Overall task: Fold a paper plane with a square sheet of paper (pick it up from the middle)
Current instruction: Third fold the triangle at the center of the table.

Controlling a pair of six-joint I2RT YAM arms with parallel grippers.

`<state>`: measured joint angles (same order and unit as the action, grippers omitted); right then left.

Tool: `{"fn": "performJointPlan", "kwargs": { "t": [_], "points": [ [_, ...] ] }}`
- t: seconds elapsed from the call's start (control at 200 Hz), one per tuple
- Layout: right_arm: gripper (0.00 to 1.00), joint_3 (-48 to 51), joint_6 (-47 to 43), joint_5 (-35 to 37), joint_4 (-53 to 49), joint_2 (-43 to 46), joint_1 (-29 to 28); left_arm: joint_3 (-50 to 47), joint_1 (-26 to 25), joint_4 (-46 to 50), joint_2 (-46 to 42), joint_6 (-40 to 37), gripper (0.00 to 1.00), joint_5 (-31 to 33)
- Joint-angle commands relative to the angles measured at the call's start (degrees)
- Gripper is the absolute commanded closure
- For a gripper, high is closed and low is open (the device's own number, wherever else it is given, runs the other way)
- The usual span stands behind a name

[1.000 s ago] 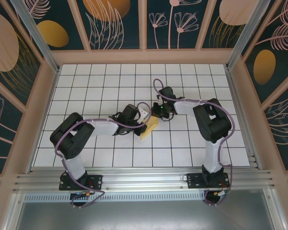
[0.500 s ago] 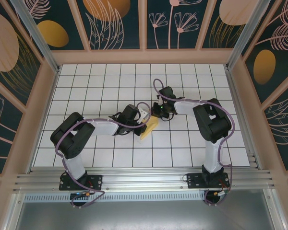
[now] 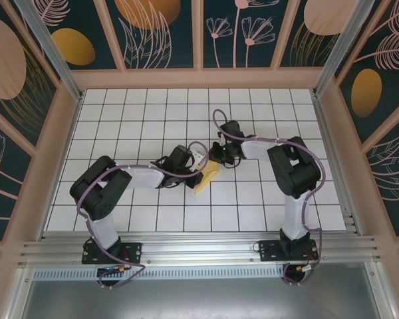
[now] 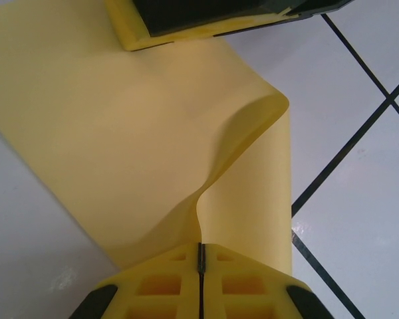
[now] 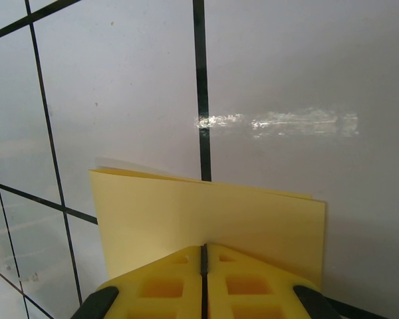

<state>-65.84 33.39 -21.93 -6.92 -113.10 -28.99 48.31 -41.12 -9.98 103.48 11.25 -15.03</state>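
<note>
Two pinches: L gripper [image 4: 199, 248] & R gripper [image 5: 204, 248] clamp thin smooth yellow paper [image 4: 120, 133], buckled btwn.

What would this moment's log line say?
left gripper: shut on yellow paper | right gripper: shut on yellow paper | state: bowed between them

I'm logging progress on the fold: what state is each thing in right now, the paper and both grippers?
Thin yellow sheet of paper: doubled over with a bulging bend, pinched at two opposite ends, not yet a dart.
Left gripper with yellow fingers: shut on the paper.
Right gripper with yellow fingers: shut on the paper.
</note>
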Motion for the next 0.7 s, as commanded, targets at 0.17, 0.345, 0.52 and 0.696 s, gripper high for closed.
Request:
{"fn": "performJointPlan", "kwargs": {
  "t": [0.17,0.345,0.52,0.696],
  "points": [
    [0.9,2.56,0.89,2.83,-1.95,-2.81,-1.23,-1.17,0.43,-0.98,-0.39,2.11,0.91,1.14],
    [0.9,2.82,1.14,2.93,-1.78,-3.0,-1.24,-1.29,0.46,-1.48,-0.17,3.01,0.91,0.59],
    [0.9,2.89,1.24,2.94,-1.61,-2.92,-1.22,-1.11,0.52,-1.29,0.45,3.1,0.91,1.39],
    [0.9,2.83,1.48,2.78,-1.51,-3.06,-1.33,-1.06,0.45,-0.68,0.87,3.56,0.91,1.92]
  ]
}}
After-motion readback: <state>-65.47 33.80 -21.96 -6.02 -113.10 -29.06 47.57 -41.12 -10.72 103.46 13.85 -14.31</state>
